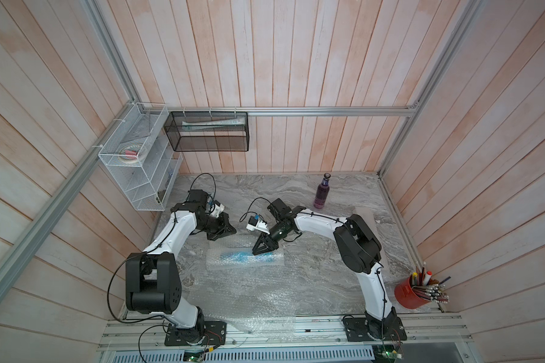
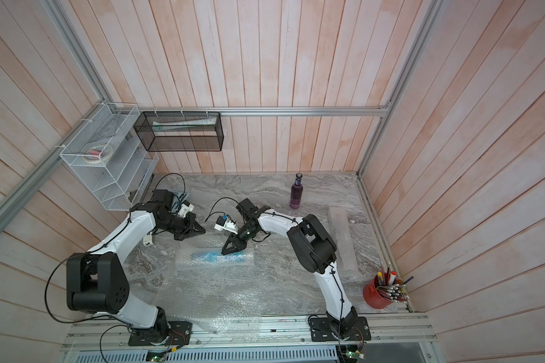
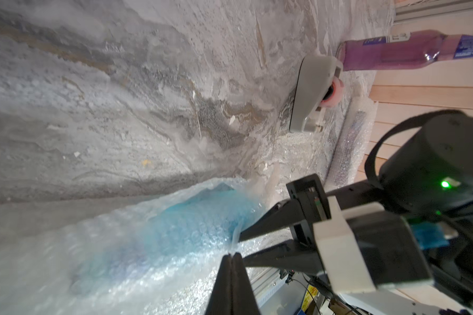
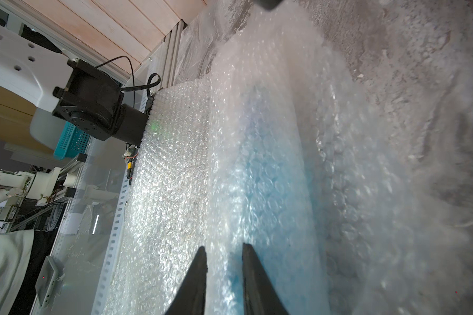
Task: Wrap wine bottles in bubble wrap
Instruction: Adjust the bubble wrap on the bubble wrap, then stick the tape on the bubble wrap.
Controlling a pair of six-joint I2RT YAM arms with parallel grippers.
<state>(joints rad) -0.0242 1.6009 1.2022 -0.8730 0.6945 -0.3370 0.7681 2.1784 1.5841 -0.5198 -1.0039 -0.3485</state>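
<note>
A bright blue wine bottle (image 1: 233,256) lies on its side mid-table, rolled inside bubble wrap (image 1: 274,261); it also shows in the left wrist view (image 3: 191,218) and the right wrist view (image 4: 273,185). My right gripper (image 1: 255,252) (image 4: 224,249) presses down on the roll's far side, its narrow jaws part open on the wrap. My left gripper (image 1: 233,232) (image 3: 231,255) hangs shut and empty just behind the roll, not touching it. A purple wine bottle (image 1: 321,193) (image 3: 393,50) stands upright at the back.
More bubble wrap sheet (image 1: 258,301) spreads from the roll over the front rail. A rolled wrap tube (image 2: 343,242) lies at the right. A grey tape dispenser (image 3: 311,92) sits near the purple bottle. A red pen cup (image 1: 411,294) stands front right. Wire racks (image 1: 139,157) hang back left.
</note>
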